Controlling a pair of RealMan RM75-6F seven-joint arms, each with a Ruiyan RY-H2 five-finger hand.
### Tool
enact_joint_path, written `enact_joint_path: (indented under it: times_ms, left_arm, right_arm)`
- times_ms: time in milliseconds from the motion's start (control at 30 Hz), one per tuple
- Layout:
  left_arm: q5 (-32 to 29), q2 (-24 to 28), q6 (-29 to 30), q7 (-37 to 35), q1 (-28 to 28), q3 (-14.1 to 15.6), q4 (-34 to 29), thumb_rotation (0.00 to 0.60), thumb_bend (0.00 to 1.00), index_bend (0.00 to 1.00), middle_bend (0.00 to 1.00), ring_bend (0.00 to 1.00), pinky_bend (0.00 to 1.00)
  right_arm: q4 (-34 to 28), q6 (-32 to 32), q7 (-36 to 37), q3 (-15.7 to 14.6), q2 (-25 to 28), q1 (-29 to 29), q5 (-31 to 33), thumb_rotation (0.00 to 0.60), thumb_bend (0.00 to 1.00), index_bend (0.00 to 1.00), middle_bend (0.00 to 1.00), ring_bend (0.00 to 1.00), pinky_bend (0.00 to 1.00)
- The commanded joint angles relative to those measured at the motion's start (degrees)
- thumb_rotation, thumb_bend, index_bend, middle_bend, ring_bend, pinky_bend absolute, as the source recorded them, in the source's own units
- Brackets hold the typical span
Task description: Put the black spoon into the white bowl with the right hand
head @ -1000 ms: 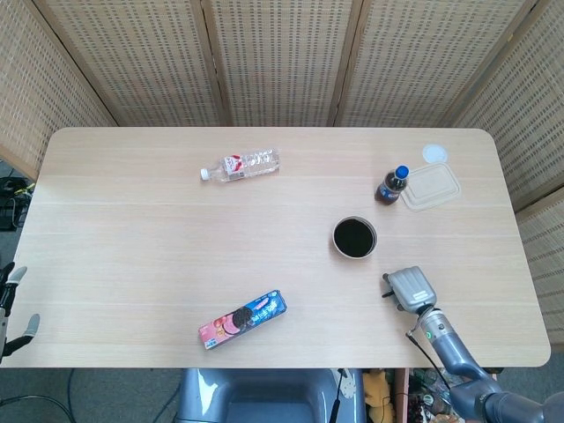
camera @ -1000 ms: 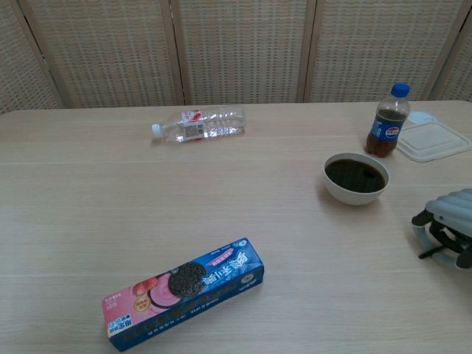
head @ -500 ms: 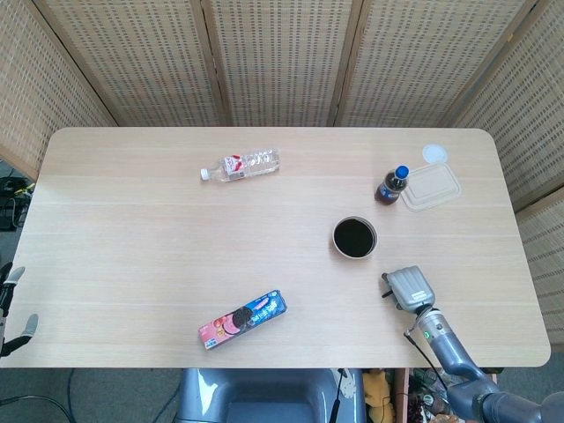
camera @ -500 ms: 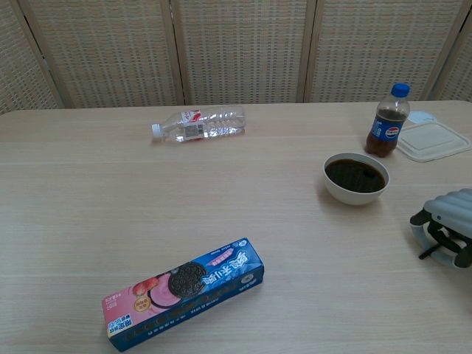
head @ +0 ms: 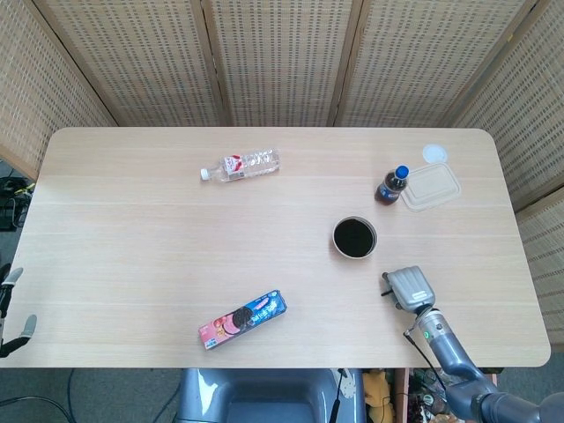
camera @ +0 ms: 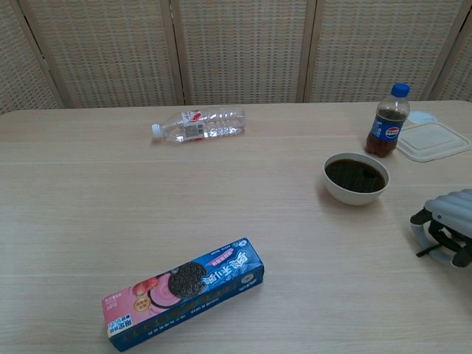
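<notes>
White bowl [camera: 356, 178] sat near the right hand [camera: 447, 229], fingers curled under; a thin black stick was visible among them.

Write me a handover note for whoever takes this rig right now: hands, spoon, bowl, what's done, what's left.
Left hand: only fingertips show past the table's near-left edge, apart, with nothing in them.
Right hand: low at the table's near-right, fingers curled over a thin black stick that is probably the black spoon. Whether it grips it is unclear.
White bowl: upright, dark inside, just beyond the right hand.
Done: hand is at the spoon.
Left: confirm the grip, lift, carry it to the bowl and release it inside.
</notes>
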Motion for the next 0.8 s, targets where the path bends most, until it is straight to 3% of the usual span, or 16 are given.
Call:
enact_joint_path:
  times_ms: [33,533,800]
  left_arm:
    - [0.0,0.0,0.0,0.0,-0.1,0.0,-0.1,0.600,0.40,0.00,0.00,0.00,0.00]
    - [0.2,-0.1,0.0,0.1,-0.2,-0.1,-0.1,0.600,0.40,0.00,0.00,0.00,0.00]
    - [0.2,-0.1,0.0,0.1,-0.2,-0.2,-0.1,0.600,0.40,0.00,0.00,0.00,0.00]
  right_arm:
    - [0.0,0.1,0.4,0.1,0.1,-0.1,0.1,0.600,0.67,0.64,0.87,0.85,0.82]
    - [-2.4,2.8,3.0,1.7,1.9,-0.6,0.2,0.600,0.78,0.69,0.89,0.87,0.86]
    - [-6.6,3.5,5.6,3.1,4.5,-0.6,0.7,0.600,0.81,0.70,0.89,0.88,0.86]
